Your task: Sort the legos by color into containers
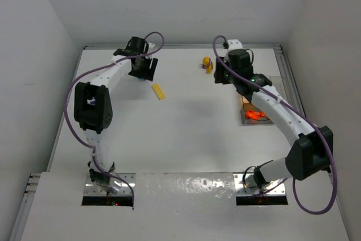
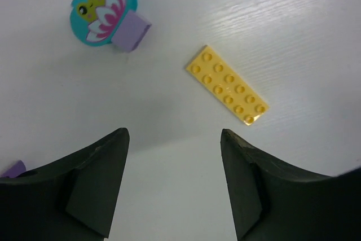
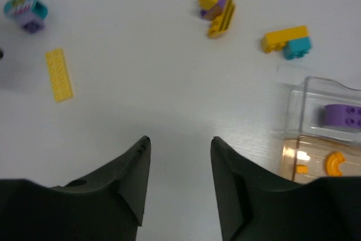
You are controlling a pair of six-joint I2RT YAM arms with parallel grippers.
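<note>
Looking over the white worktop [image 1: 186, 134], you have both arms reaching toward its far edge. Your left gripper [image 2: 174, 135] hangs near the far left corner, fingers released with nothing between them. Your right gripper [image 3: 180, 140] hangs toward the far right, fingers likewise spread and empty.

The clear divided box [image 3: 313, 105] sits by the right edge, partly under the right arm. One compartment holds a purple brick [image 3: 341, 115]. The amber-tinted one beside it holds a curved orange piece [image 3: 335, 163] and a smaller orange bit [image 3: 302, 169].

The yellow plate [image 2: 228, 84] lies flat, two rows of studs up, left of the middle toward the far edge. Its long axis runs diagonally from far-left to near-right.

Near the far edge lie a yellow, purple and striped clump [image 3: 216, 7] and a yellow-and-teal pair [image 3: 286, 40], the pair just beyond the box. By the left gripper sits a round teal piece [image 2: 101, 9] printed with a frog face on a pink-and-white flower, joined to a lilac brick [image 2: 131, 31].
</note>
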